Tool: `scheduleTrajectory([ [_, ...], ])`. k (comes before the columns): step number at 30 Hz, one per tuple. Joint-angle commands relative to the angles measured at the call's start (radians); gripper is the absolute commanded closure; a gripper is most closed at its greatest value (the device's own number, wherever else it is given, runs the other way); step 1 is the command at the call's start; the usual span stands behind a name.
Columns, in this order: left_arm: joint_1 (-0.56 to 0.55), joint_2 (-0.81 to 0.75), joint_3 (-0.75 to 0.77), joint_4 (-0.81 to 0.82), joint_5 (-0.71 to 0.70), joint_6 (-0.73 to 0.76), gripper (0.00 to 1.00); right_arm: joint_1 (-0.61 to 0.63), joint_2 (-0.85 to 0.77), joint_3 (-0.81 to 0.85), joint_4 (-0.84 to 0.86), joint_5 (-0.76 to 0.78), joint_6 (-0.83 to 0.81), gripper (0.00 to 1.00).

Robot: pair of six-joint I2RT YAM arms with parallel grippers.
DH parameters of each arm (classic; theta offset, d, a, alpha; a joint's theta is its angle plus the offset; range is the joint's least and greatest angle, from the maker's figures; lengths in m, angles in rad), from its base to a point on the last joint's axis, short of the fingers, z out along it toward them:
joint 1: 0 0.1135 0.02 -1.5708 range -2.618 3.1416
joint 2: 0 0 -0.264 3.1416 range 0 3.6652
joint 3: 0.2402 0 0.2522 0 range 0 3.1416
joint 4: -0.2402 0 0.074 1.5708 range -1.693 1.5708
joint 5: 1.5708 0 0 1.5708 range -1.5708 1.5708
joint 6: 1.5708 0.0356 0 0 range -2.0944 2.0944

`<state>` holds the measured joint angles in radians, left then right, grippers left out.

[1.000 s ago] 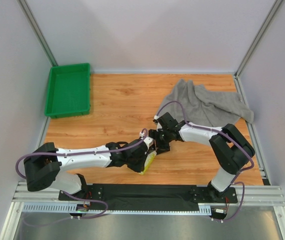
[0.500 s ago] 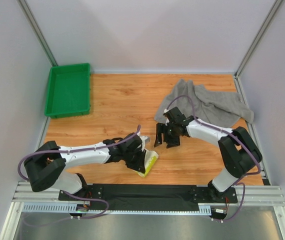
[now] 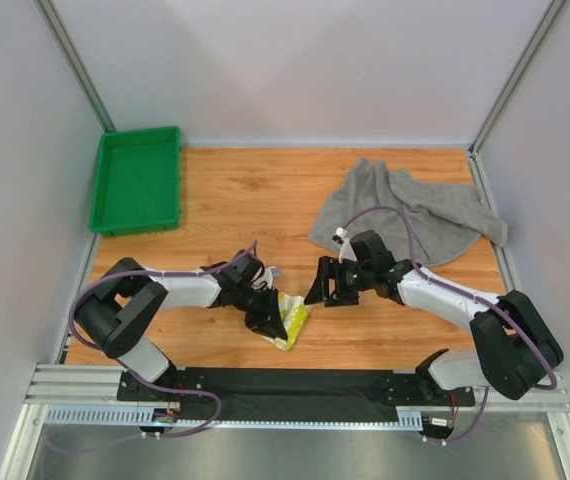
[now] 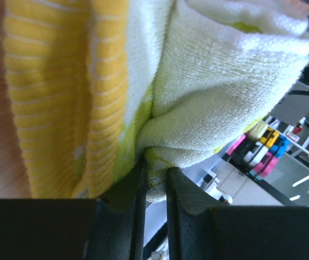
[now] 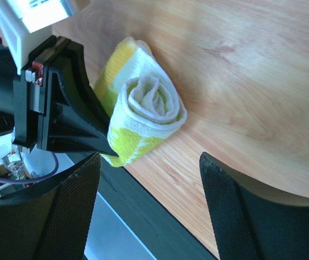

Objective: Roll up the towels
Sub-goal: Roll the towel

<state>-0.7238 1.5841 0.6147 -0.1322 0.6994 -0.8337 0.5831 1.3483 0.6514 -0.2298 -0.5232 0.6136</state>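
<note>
Grey towel (image 3: 415, 208) lies crumpled far right, not rolled yet. White-yellow towel (image 5: 143, 116) sits as a tight roll near centre, close to the table's near edge. Left gripper (image 4: 155, 165) is almost closed, pinching one fold of it. Right gripper (image 3: 327, 290) gapes wide just right of it, holding nothing. Our worry: w/ only a fold pinched, any tug could unwind the roll. Wood table (image 3: 235, 190) looks smooth, so cloth may slide. Green tray (image 3: 137, 180) far left, plain pale walls.

Tray (image 3: 137, 180): far left corner of the table (image 3: 225, 200).
Large towel (image 3: 420, 210): far right, behind the right gripper (image 3: 325, 297).
Small towel (image 3: 293, 322): near middle, left gripper (image 3: 273, 322) touching it.
</note>
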Motion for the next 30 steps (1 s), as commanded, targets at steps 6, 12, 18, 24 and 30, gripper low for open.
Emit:
scheduleTrajectory([
  [6,0.058,0.071,-0.016,-0.038,0.000,0.019,0.87,0.041,0.095,-0.021,0.210,-0.058,0.052,0.26],
  [12,0.080,0.082,-0.013,-0.066,-0.006,0.041,0.87,0.060,0.153,-0.027,0.268,-0.064,0.063,0.27],
  [18,0.086,0.096,-0.016,-0.063,0.002,0.045,0.87,0.086,0.192,-0.019,0.291,-0.067,0.071,0.28],
  [24,0.092,0.106,-0.016,-0.053,0.008,0.047,0.87,0.119,0.229,-0.012,0.311,-0.057,0.080,0.33],
  [30,0.093,0.105,-0.016,-0.055,0.011,0.047,0.87,0.132,0.284,-0.006,0.349,-0.044,0.101,0.45],
])
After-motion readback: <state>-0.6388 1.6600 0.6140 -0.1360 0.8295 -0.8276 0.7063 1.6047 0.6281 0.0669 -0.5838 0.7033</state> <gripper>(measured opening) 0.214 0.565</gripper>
